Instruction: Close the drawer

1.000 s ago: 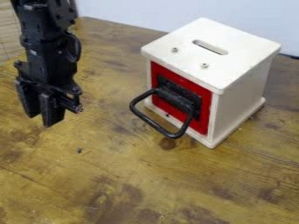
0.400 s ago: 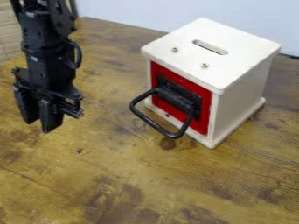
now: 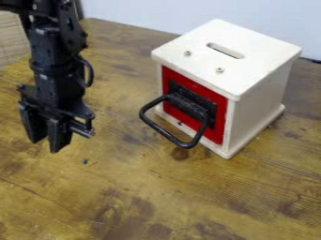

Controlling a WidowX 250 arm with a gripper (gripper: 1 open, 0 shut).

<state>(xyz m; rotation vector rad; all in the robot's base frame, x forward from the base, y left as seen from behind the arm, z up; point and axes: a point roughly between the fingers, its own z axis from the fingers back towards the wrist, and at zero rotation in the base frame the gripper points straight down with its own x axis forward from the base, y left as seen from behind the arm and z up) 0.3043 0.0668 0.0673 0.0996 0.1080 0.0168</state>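
Observation:
The drawer (image 3: 201, 105) is the red front of a small white cube box (image 3: 251, 70), with a dark centre and a black rounded loop handle (image 3: 170, 124) that reaches out to the left above the wooden table (image 3: 163, 197). The red front sits nearly level with the box face. My gripper (image 3: 45, 136) hangs at the left of the view, fingers pointing down just above the table, well to the left of the handle. A narrow gap shows between its fingers and nothing is in them.
The white box top has a slot (image 3: 227, 49) and two small screws. The table's far edge runs along the top of the view.
The gripper has moved down and slightly toward the near side of the table. The drawer and handle have not moved.

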